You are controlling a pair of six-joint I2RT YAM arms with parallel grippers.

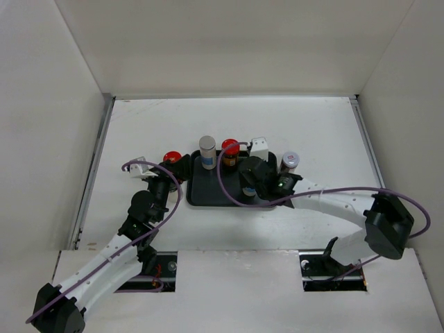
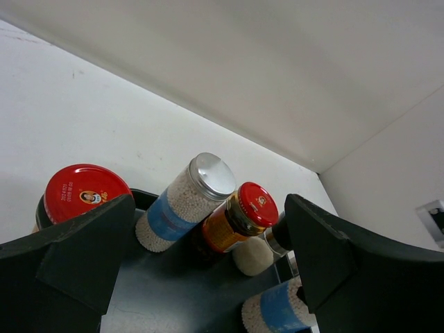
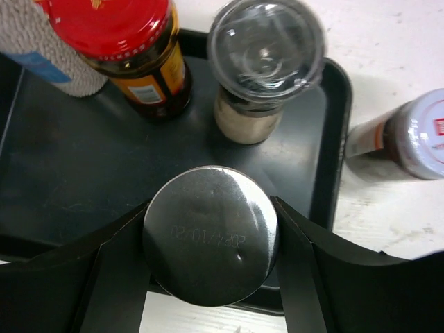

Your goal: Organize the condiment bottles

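The shaker (image 3: 208, 243) with the silver lid sits clamped in my right gripper (image 3: 211, 225), a finger pressed on each side of the lid. It is over the near part of the tray (image 3: 83, 173), about 5 o'clock. I can't tell from the wrist view whether its base is down on the tray or hanging just above.

At the tray's 12 o'clock side stand the far shaker (image 1: 207, 151), the sauce bottle (image 1: 230, 150) and the grinder (image 3: 267, 62), which is the held one's nearest neighbour. The spice jar (image 1: 290, 161) stands on the table just past the 3 o'clock rim. The red jar (image 1: 171, 157) is at the 9 o'clock rim, where my left gripper (image 2: 208, 211) waits with its jaws wide and nothing between them.

To set this one down well, I'd keep it plumb and lower it straight. It should land well inside the rim, not on the lip, with a gap left toward the grinder. I'd open only once the base feels seated, part the fingers just enough to clear the lid, then lift straight up so nothing gets nudged.
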